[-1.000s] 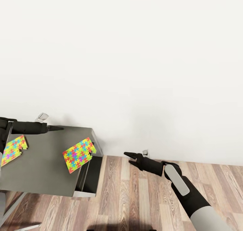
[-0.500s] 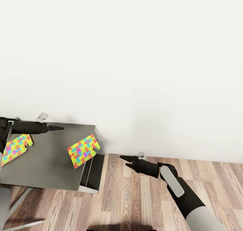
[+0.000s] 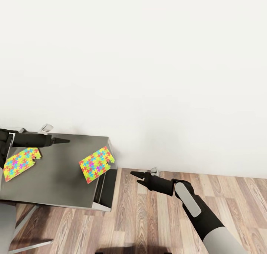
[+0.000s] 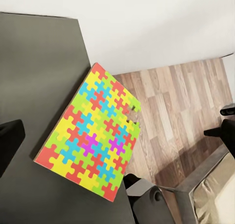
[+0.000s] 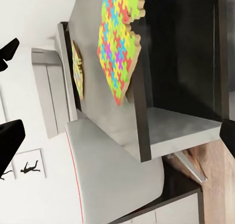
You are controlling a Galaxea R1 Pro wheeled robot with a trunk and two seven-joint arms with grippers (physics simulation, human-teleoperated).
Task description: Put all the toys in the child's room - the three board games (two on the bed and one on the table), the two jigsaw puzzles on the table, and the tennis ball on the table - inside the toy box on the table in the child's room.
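Nearest to the robot, its right arm reaches forward over the wooden floor [image 3: 148,217]; the right gripper [image 3: 135,176] at its end hangs in the air beside the table's end, its two dark fingers spread apart with nothing between them (in the right wrist view one fingertip [image 5: 10,50] sits well clear of the other). Off to the left stands the table [image 3: 55,180], its dark grey top ending in an open-fronted shelf unit [image 3: 105,189] that faces the gripper. At the near left, below the table's edge, shows a pale grey rounded shape [image 5: 107,180] that I cannot identify.

Two jigsaw puzzles lie flat on the dark top, well apart from each other; the right-hand puzzle [image 3: 96,164] rests at the table's end with one corner poking just past the edge above the shelf, its notched corner toward the wall; the left wrist view shows it [image 4: 95,133] close up, a sheet of yellow, green, blue, pink and red interlocking pieces. The left-hand puzzle [image 3: 21,162] lies near the head view's left border, just beneath the left arm.

Farther back, the left gripper [image 3: 61,140] is held out over the table's far edge, above the surface and apart from both puzzles; its fingers are spread wide apart. Behind everything rises a plain white wall [image 3: 148,61], meeting the floor at a pale skirting.
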